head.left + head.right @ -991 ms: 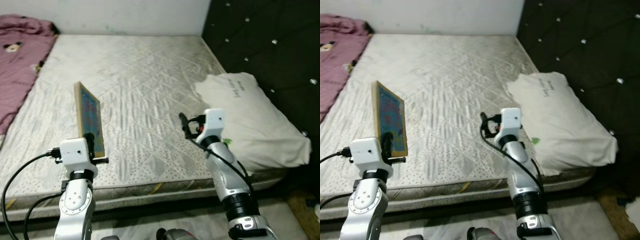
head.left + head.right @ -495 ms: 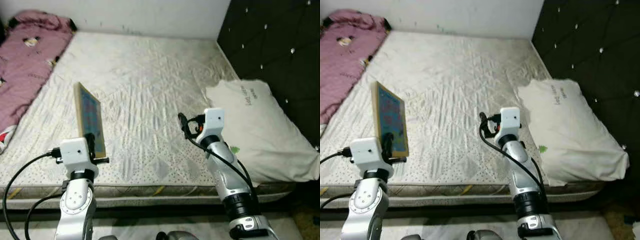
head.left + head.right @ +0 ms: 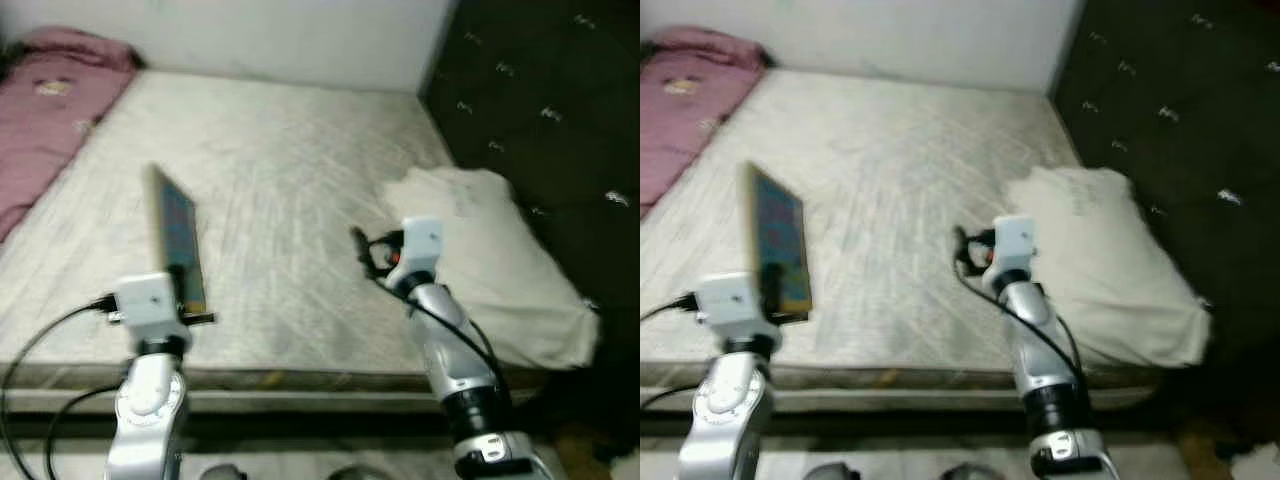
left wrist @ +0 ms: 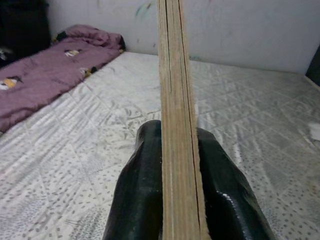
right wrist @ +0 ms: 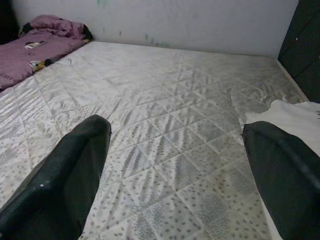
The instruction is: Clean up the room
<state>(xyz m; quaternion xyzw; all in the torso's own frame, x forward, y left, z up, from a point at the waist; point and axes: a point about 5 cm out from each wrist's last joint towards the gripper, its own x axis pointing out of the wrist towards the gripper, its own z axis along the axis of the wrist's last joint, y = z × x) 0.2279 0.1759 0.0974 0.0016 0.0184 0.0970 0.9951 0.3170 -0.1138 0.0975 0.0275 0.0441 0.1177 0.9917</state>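
The left hand (image 4: 172,165) pinches the lower edge of a thin wooden-framed picture board with a blue printed face (image 3: 178,240), holding it upright and edge-on above the near side of the white quilted mattress (image 3: 290,170), likely so it can be carried off the bed without dragging. The right hand (image 5: 175,165) hangs spread and empty over the mattress beside the rumpled white pillow (image 3: 490,260), probably kept ready for the next item. A purple blanket (image 3: 45,110) lies bunched at the far left, and a black tufted headboard (image 3: 540,110) stands to the right
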